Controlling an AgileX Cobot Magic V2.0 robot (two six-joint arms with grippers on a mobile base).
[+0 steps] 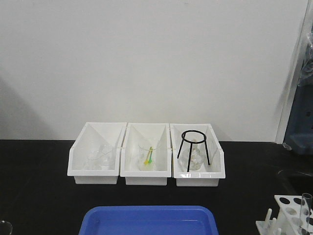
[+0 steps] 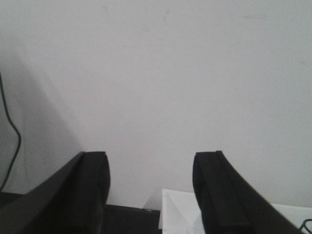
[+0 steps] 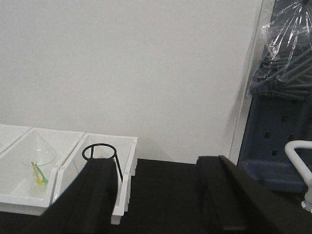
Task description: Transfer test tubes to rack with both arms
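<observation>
Standing in the rack (image 1: 288,215), one test tube (image 1: 305,208); both grippers spread, empty.

The left claw (image 2: 151,190) fills the bottom of the view, its two black fingers (image 2: 90,192) spread wide with nothing between them. Behind them rises a plain white wall (image 2: 156,73). Below the gap lie a strip of black worktop (image 2: 129,219) and, toward the right finger, a white bin's (image 2: 178,212) corner.
</observation>
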